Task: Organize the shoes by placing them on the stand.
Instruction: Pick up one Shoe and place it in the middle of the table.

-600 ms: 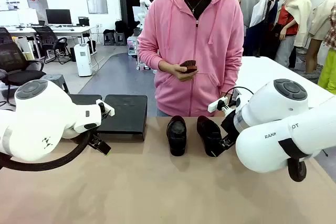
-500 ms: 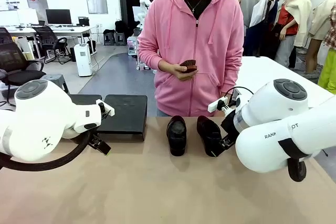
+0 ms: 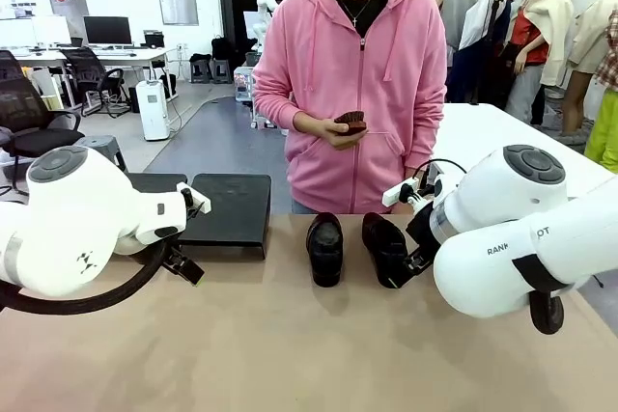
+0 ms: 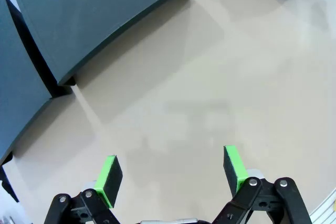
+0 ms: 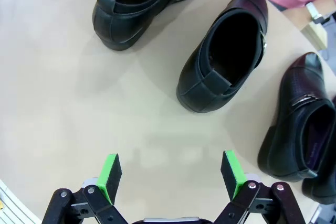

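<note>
right wrist view looks down on the shoes (image 5: 226, 51), all resting soles down on the tan table (image 5: 63, 103): one at eleven o'clock, one at one o'clock with its mouth facing up, and another at three o'clock by the frame's edge. the right gripper (image 5: 170, 174) hovers at six o'clock, apart from them, its green pads spread wide with nothing between them. in the front view two of the shoes sit side by side at the table's middle, with the stand (image 3: 227, 207) at nine o'clock of them, its visible top bare. the left gripper (image 4: 170, 174) is likewise spread and empty over bare table, the stand's two platforms at ten and eleven o'clock of it. these loafers look light, but the glossy leather is probably slick and the rounded toe would likely squirt out of a pinch. the heel and sole seem stiff while the upper may give a little. the surest hold looks to be at the mouth: one pad inside the opening, one outside on the side wall near the heel, squeezed gently.
</note>
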